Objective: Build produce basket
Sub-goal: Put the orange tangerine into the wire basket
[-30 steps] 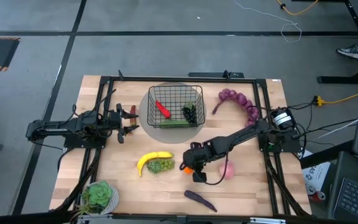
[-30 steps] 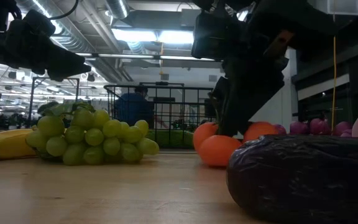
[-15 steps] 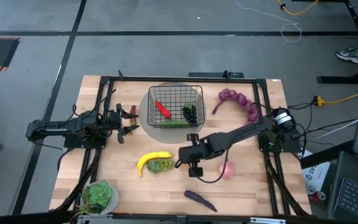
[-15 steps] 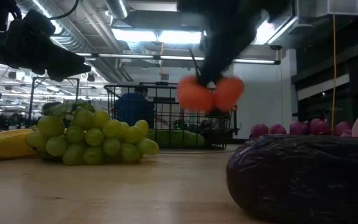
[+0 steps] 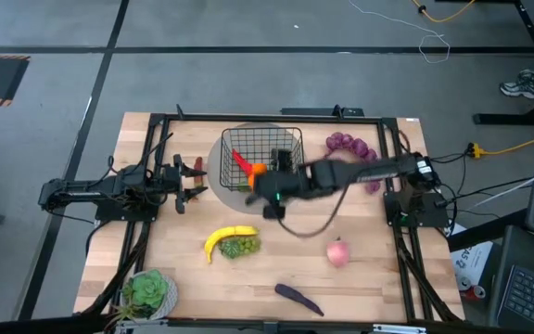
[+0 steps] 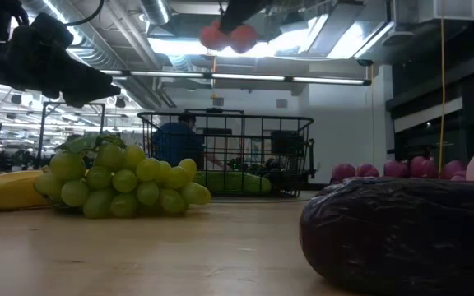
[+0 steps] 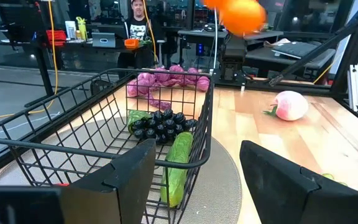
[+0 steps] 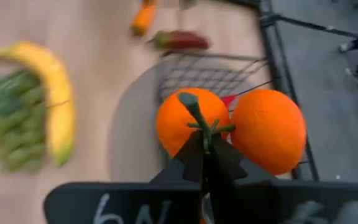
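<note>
The black wire basket [image 5: 262, 156] stands on a round grey disc and holds a red chili [image 5: 241, 160], dark grapes [image 7: 160, 123] and a green cucumber [image 7: 179, 163]. My right gripper [image 5: 265, 182] hangs high over the basket's near side, shut on a pair of oranges [image 5: 256, 170] joined by a green stem. On the table lie a banana [image 5: 229, 237], green grapes [image 5: 241, 248], a peach [image 5: 338, 252], an eggplant [image 5: 298, 298] and a string of purple onions [image 5: 352, 147]. My left gripper [image 5: 189, 182] waits open at the basket's left. My right gripper pinches the green stem [image 8: 196, 111] between the two oranges [image 8: 268, 130], with both fingers [image 8: 191, 155] shut on it. The fingers slant down from the table's right. The pair hangs at the fingertips, lifted clear and high above the basket [image 6: 225, 152].
A potted green plant [image 5: 148, 292] stands at the near left corner. A black frame runs round the wooden table [image 5: 378, 278]. Bare wood lies between the basket and the banana. A person [image 7: 138, 18] sits beyond the table in the room.
My right gripper has risen steeply from the table beside the peach and swung toward the far left, over the basket, tipping up less steeply downward. The pair of oranges has gone with it, lifted clear of the table.
</note>
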